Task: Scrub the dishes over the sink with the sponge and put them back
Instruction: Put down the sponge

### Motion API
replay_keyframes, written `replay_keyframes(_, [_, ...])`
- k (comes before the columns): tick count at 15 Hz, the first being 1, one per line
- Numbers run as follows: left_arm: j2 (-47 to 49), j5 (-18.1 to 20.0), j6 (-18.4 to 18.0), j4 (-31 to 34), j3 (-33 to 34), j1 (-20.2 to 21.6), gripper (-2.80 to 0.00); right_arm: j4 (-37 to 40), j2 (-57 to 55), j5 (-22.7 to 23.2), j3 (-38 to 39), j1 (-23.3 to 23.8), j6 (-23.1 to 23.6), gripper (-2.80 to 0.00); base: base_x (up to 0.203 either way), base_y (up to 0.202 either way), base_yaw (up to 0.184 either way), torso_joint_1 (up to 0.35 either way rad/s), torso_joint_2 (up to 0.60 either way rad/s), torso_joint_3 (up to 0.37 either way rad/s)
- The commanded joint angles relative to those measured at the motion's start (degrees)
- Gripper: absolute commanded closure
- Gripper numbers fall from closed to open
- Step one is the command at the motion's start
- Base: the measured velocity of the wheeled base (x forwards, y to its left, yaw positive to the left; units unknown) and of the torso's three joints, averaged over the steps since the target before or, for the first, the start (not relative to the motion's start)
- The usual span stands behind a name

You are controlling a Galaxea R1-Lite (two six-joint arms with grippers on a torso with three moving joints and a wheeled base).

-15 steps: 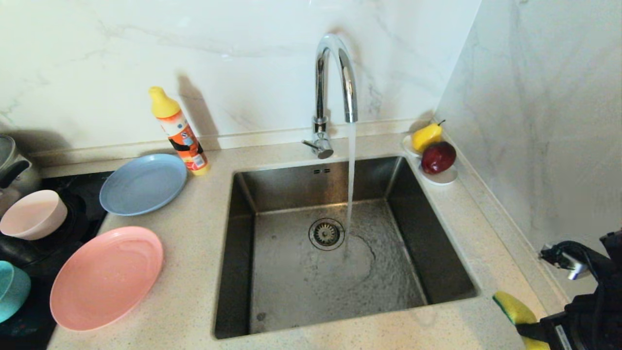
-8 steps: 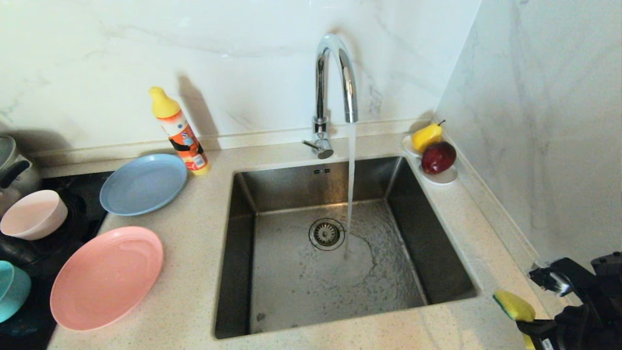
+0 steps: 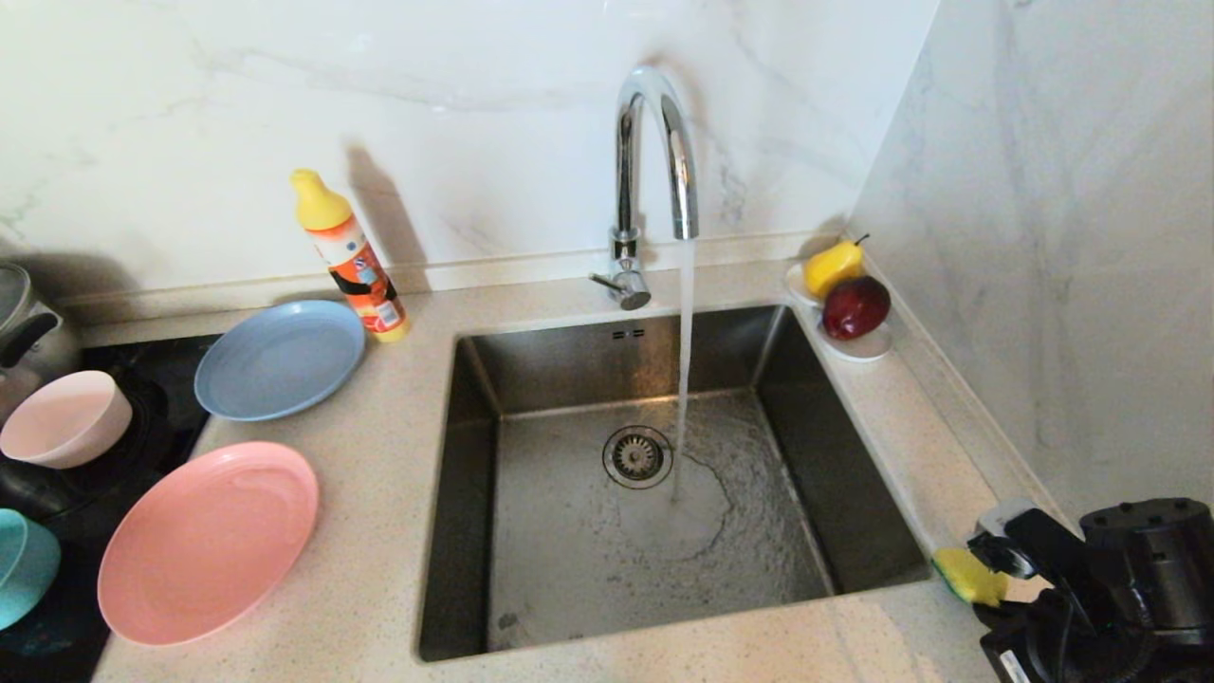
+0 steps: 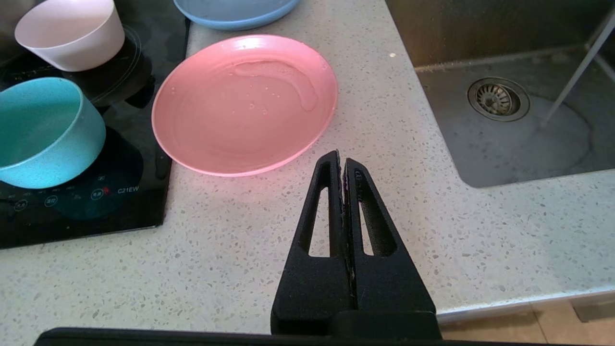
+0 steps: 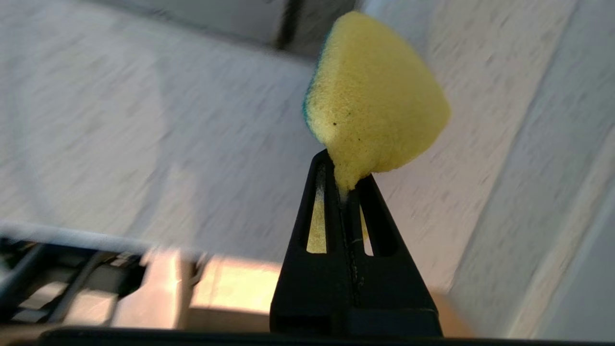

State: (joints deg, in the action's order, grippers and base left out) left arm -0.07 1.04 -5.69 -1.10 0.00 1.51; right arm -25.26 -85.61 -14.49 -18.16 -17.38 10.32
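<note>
From the head camera I see the right gripper point(image 3: 991, 579) at the counter's near right corner, clamped on the sponge point(image 3: 965, 575), just beside the sink point(image 3: 854, 531), where water runs from the faucet point(image 3: 654, 152). The pink plate point(image 3: 209, 541), grey-blue plate point(image 3: 280, 359), pale bowl point(image 3: 64, 417) and teal bowl point(image 3: 24, 566) sit on the left, so I judge no dish is in hand yet; next I lower the sponge to the counter and let it go. On the left wrist camera, the left gripper point(image 4: 342, 161) hangs with fingers pressed together, empty, near the pink plate, which looks wet. On the right wrist camera, the sponge bulges yellow, pinched at one end, a green edge showing.
</note>
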Motion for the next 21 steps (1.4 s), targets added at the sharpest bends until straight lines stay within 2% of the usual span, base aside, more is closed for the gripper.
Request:
replay_keyframes(1, [0.2, 0.0, 0.0, 0.0, 1.0, 0.0, 0.0, -3.7, -5.4, -0.7, 0.1, 0.1, 1.4, 0.0, 0.0, 0.0, 0.0, 0.0, 0.0, 0.0])
replay_keyframes(5, [0.2, 0.0, 0.0, 0.0, 1.0, 0.0, 0.0, -9.0, -9.3, -1.5, -1.0, 0.8, 3.4, 0.0, 0.0, 0.0, 0.0, 0.0, 0.0, 0.0])
replay_keyframes(9, [0.2, 0.0, 0.0, 0.0, 1.0, 0.1, 0.0, -11.7, -9.3, -2.5, -2.9, 3.7, 6.6, 0.0, 0.0, 0.0, 0.0, 0.0, 0.0, 0.0])
replay_keyframes(21, [0.2, 0.0, 0.0, 0.0, 1.0, 0.0, 0.0, -11.4, -11.5, -3.2, -6.1, 5.0, 4.1, 0.0, 0.0, 0.0, 0.0, 0.0, 0.0, 0.0])
